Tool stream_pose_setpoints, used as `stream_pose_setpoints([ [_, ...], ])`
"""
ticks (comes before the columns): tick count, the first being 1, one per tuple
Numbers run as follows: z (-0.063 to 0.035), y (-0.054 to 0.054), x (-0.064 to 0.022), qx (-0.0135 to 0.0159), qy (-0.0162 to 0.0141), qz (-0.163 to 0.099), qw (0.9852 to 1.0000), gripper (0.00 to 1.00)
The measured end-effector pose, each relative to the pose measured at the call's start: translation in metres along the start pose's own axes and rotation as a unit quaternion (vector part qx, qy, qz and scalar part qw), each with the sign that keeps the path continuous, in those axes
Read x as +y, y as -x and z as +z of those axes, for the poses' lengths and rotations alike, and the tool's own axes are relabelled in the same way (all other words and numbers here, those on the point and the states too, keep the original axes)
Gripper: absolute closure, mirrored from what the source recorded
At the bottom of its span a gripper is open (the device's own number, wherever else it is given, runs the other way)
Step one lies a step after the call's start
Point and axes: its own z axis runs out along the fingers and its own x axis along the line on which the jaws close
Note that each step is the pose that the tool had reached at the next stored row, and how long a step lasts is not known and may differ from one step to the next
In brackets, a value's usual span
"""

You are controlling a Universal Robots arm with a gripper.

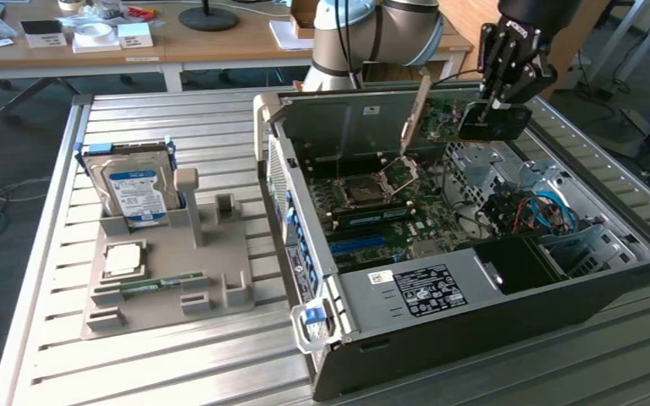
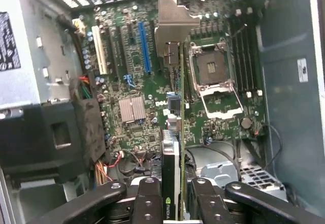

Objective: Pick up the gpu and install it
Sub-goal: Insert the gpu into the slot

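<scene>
The gpu (image 1: 460, 118) is a dark card with a black cooler and a pale silver bracket (image 1: 415, 112). It hangs above the open computer case (image 1: 438, 292), over the far end of the motherboard (image 1: 399, 207). My gripper (image 1: 504, 100) is shut on its upper edge from above. In the wrist view the gpu (image 2: 174, 142) is seen edge-on between my fingers (image 2: 147, 198). Its bracket (image 2: 175, 23) points toward the board's rear. My gripper (image 2: 175, 206) holds it above the area between the blue slot (image 2: 144, 43) and the CPU socket (image 2: 210, 71).
A grey holder tray (image 1: 162, 292) on the exterior view's left carries a hard drive (image 1: 133, 182), a CPU chip (image 1: 122, 258) and a green memory stick (image 1: 150, 286). Cables (image 1: 534, 211) and a silver-grey power supply (image 1: 523, 262) fill the case's near end.
</scene>
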Motion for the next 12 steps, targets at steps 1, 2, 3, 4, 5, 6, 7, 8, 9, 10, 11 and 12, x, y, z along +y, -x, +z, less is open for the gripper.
stream_pose_setpoints([
  [1,0.0001,0.0000,0.0000,0.0001,-0.0001,-0.009,1.0000,0.73],
  [2,0.0000,0.0000,0.0000,0.0003,-0.0001,-0.017,0.9999,0.73],
  [3,0.0000,0.0000,0.0000,0.0004,-0.0002,-0.026,0.9997,0.73],
  [4,0.0000,0.0000,0.0000,0.0005,-0.0002,-0.034,0.9994,0.73],
  [5,0.0000,0.0000,0.0000,0.0006,-0.0003,-0.042,0.9991,0.73],
  [6,0.0000,0.0000,0.0000,0.0006,-0.0003,-0.050,0.9988,0.73],
  [7,0.0000,0.0000,0.0000,0.0006,-0.0003,-0.054,0.9985,0.73],
  [8,0.0000,0.0000,0.0000,0.0007,-0.0004,-0.056,0.9985,0.73],
  [9,0.0000,0.0000,0.0000,0.0007,-0.0004,-0.056,0.9985,0.73],
  [10,0.0000,0.0000,0.0000,0.0007,-0.0004,-0.056,0.9985,0.73],
  [11,0.0000,0.0000,0.0000,0.0007,-0.0004,-0.056,0.9985,0.73],
  [12,0.0000,0.0000,0.0000,0.0007,-0.0004,-0.056,0.9985,0.73],
])
